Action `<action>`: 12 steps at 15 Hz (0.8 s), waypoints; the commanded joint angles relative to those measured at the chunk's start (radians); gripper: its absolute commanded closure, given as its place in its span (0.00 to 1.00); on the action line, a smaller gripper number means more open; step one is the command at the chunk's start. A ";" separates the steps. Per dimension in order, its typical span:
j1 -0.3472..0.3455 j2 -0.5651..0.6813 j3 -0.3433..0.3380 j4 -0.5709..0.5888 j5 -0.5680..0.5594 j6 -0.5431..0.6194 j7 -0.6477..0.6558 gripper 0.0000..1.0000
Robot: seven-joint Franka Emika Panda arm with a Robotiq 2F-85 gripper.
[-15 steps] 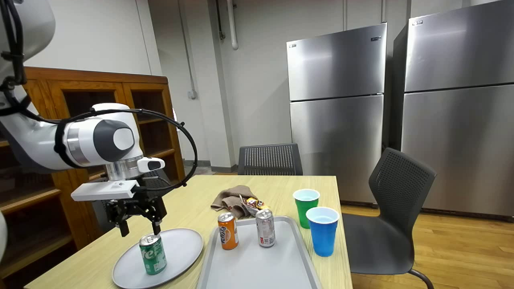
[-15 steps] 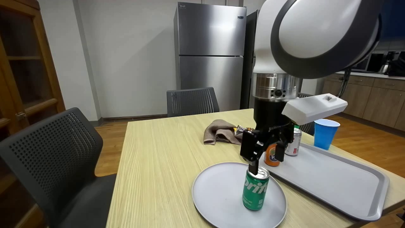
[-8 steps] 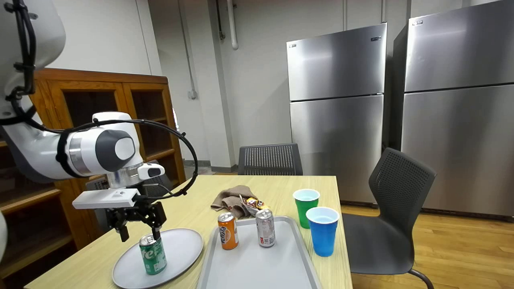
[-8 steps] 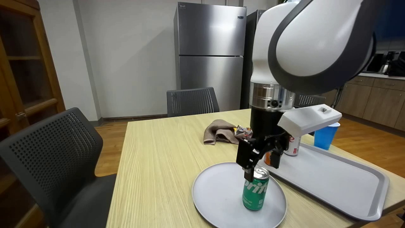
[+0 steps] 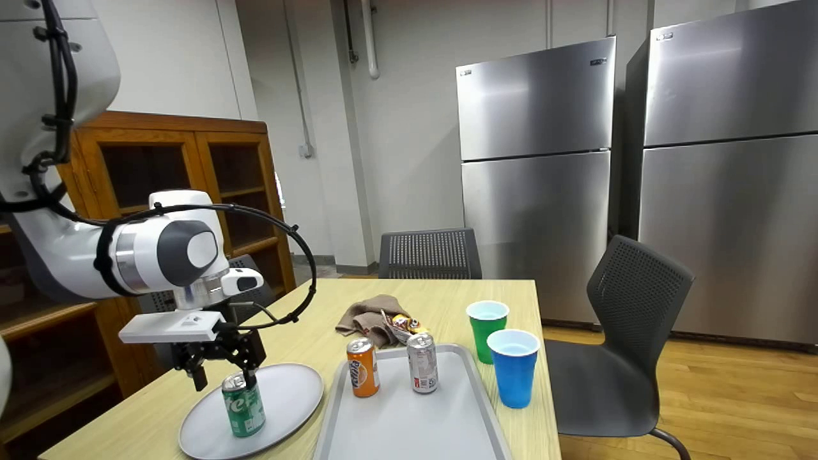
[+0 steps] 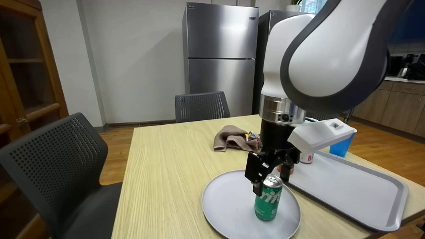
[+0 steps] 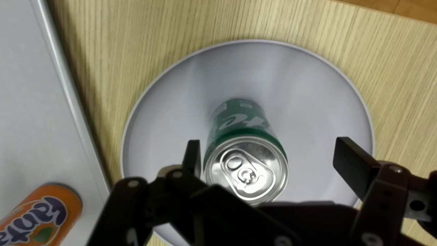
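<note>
Plate (image 6: 225,199): grey and round, on the table (image 6: 162,172); in an exterior view the green Sprite can (image 6: 269,200) stands upright on it, a little off the middle toward 4 o'clock.
Tray (image 5: 422,425): grey with a raised rim; in an exterior view an orange Fanta can (image 5: 364,369) stands toward its 11 o'clock and a silver can (image 5: 422,365) toward 12, both upright and apart.
Green cup (image 5: 484,338): outside the tray at its 1 o'clock, mouth up, inner bottom hidden.
Blue cup (image 5: 515,375): outside the tray at its 2 o'clock, near the green one, mouth up, inner bottom hidden too.
Cloth (image 5: 364,319): brown, bunched beyond the tray at 11 o'clock, with shiny wrappers (image 5: 402,324) at its 3 o'clock edge.
Sprite can to gripper: between 5 and 6 o'clock from the gripper in both exterior views; in the wrist view its lid shows between the fingers, nearer the 9 o'clock one.
Gripper (image 7: 268,155): spread wide, with no grip on the can; one finger (image 7: 193,157) is just beside the lid, contact impossible to tell, and the finger at 3 o'clock is well apart from it.
</note>
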 commanded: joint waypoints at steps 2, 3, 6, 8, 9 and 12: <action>0.015 0.039 -0.018 0.023 -0.065 0.031 0.073 0.00; 0.017 0.047 -0.023 0.028 -0.075 0.036 0.081 0.00; 0.023 0.065 -0.038 0.040 -0.106 0.043 0.107 0.00; 0.028 0.075 -0.047 0.049 -0.122 0.043 0.119 0.00; 0.030 0.080 -0.052 0.052 -0.129 0.043 0.124 0.00; 0.038 0.091 -0.061 0.063 -0.138 0.044 0.128 0.26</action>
